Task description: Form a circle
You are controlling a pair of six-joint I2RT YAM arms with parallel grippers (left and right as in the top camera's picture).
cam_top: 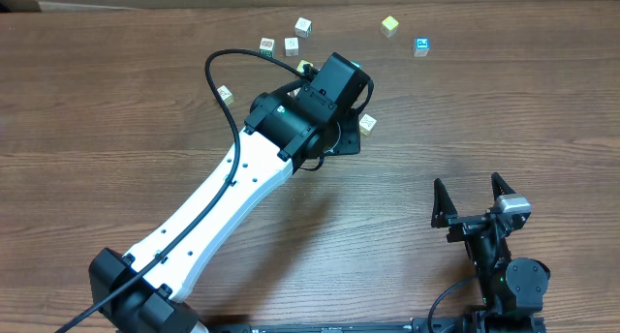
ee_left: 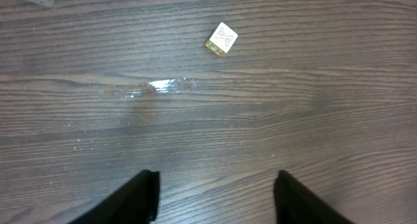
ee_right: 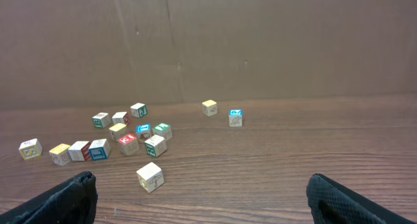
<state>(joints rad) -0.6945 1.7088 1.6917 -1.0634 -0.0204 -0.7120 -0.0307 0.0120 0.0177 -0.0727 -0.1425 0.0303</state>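
The left hand (ee_left: 216, 180) hangs over the desk (ee_left: 326, 120) with its fingers (ee_left: 140, 198) spread and only bare wood between them; it carries nothing. In its own camera a loose whitish cube (ee_left: 222, 39) with a yellow side lies at 12 o'clock, well apart from the fingertips. From that I judge the step in hand to be fetching a cube for the ring. To do it well, turn the wrist so the fingers meet two flat faces rather than corners, since the cube sits skewed to the grain. Come straight down and close gently. Set it down slowly from above, so its neighbours are not nudged out of line.

The circle (ee_right: 138, 138) shows best from the right wrist, as a tight knot of cubes at about 10 o'clock from the right hand (ee_right: 201, 185). A red-printed cube sits on its near side. From overhead the left arm covers most of it. The right hand rests at 4 o'clock of the left, fingers wide apart and empty.

Farther out, a yellowish cube (cam_top: 389, 25) and a blue-printed cube (cam_top: 421, 46) lie at 1 o'clock of the left hand, well apart from the knot.

The desk is dark wood grain with one shiny streak (ee_left: 163, 86), so I expect cubes to slide easily. Behind its far edge stands a plain brown wall (ee_right: 273, 42).
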